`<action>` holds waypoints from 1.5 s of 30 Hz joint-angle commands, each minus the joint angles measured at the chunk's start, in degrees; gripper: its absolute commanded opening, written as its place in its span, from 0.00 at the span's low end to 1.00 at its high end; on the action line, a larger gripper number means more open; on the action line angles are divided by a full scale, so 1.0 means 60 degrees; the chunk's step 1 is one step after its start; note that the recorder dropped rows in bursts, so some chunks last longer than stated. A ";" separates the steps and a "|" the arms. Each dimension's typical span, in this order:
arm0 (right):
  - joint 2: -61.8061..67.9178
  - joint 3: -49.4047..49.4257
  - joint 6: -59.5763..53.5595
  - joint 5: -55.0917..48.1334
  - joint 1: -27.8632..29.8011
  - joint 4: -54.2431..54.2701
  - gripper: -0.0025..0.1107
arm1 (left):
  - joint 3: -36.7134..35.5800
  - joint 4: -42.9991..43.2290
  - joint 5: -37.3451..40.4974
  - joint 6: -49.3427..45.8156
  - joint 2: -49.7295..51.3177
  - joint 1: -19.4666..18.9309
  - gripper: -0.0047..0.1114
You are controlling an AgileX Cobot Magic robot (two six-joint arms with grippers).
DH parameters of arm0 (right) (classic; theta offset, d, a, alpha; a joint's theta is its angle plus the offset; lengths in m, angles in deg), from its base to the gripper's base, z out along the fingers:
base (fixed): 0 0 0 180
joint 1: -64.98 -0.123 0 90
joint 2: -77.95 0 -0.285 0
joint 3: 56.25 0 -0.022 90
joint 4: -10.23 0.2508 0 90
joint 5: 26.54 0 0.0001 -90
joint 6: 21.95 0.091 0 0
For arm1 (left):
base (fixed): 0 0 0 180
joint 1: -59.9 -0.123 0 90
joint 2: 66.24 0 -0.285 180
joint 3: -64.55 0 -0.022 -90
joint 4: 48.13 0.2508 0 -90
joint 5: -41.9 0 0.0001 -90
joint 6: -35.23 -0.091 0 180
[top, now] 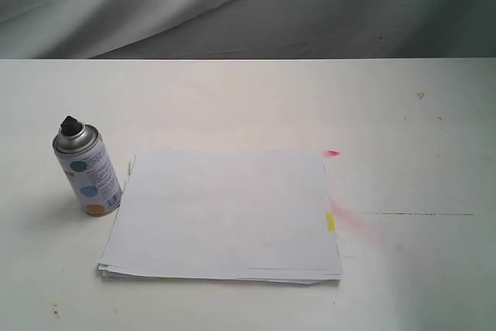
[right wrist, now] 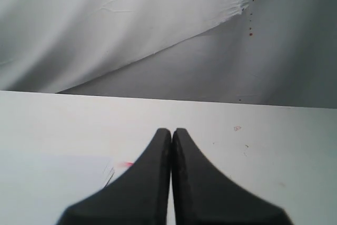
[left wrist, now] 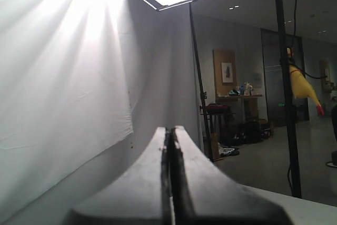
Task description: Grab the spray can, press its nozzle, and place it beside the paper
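Note:
The spray can stands upright on the white table, its black nozzle on the silver dome. Its base is just left of the paper, a white stack with a small yellow mark at its right edge. Neither arm shows in the exterior view. My left gripper is shut and empty, pointing up at a white backdrop and the room beyond. My right gripper is shut and empty above the table, with a corner of the paper to one side of it.
A red mark and a pink smear lie on the table right of the paper. A thin dark line runs further right. Grey cloth hangs behind the table's far edge.

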 commanded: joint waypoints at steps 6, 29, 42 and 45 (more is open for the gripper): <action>-0.0032 0.0036 0.0050 -0.0054 0.0066 -0.0114 0.02 | -0.0052 0.0021 0.0041 0.0038 -0.0021 0.0045 0.04; -0.0032 0.0036 0.0050 -0.0054 0.0066 -0.0114 0.02 | -0.0052 -0.1225 0.0041 -0.1435 -0.0021 0.0045 0.04; -0.0032 0.0036 0.0050 -0.0054 0.0066 -0.0114 0.02 | -0.0052 -0.6201 0.2234 -0.5730 -0.0039 0.0045 0.04; -0.0032 0.0036 0.0050 -0.0054 0.0066 -0.0114 0.02 | -0.0052 -0.6201 0.3527 -0.6066 -0.0039 0.0045 0.04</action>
